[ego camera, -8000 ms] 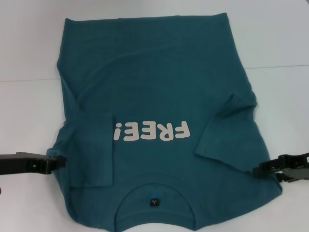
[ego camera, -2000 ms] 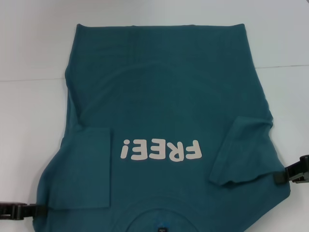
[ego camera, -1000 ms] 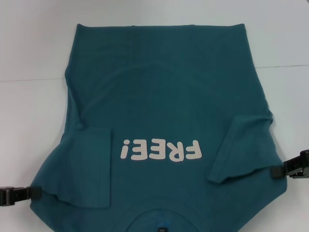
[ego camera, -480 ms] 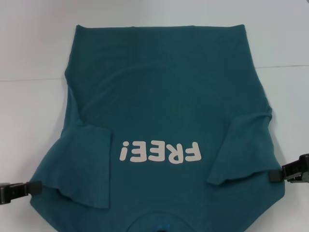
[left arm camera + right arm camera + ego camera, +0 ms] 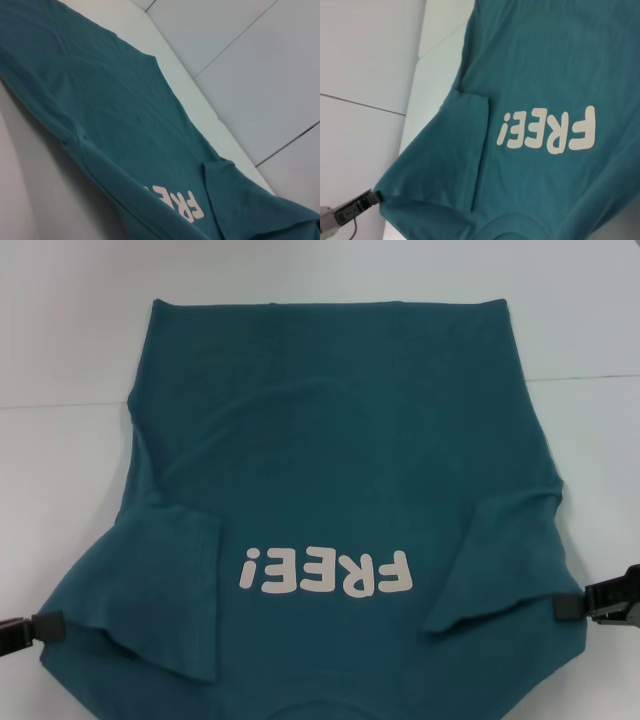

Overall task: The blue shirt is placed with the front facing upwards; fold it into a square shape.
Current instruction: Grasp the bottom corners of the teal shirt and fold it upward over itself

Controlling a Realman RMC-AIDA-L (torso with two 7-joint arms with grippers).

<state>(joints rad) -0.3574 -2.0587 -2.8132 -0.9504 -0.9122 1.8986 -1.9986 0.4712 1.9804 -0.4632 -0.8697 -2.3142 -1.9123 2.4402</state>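
1. Left gripper [image 5: 45, 625] is low at the near left side of the head view. Its dark tip pinches the left shoulder edge of the blue shirt [image 5: 340, 470].
2. In the right wrist view, that same left gripper [image 5: 370, 197] shows far off, its tip pressed onto the pointed corner of the cloth.
3. On the near right side, the right gripper [image 5: 570, 608] pinches the right shoulder edge of the shirt in the same way.
4. Both arms reach in from the sides, and the near edge of the shirt is pulled wide between them.
5. The left sleeve [image 5: 165, 590] is folded in over the shirt's front, and so is the right sleeve [image 5: 500, 560] (each one makes a loose flap).
6. Between the two sleeves sit the white letters "FREE!" [image 5: 325, 573], upside down from the robot's side.
7. Past the letters, the body of the shirt lies flat on the white table [image 5: 60, 460], with a few soft wrinkles.
8. Farthest away is the straight bottom hem [image 5: 330, 304], lying across the table.
9. The left wrist view shows the shirt [image 5: 100, 115] stretching away over the table, with part of the letters [image 5: 180, 202] at its near end.
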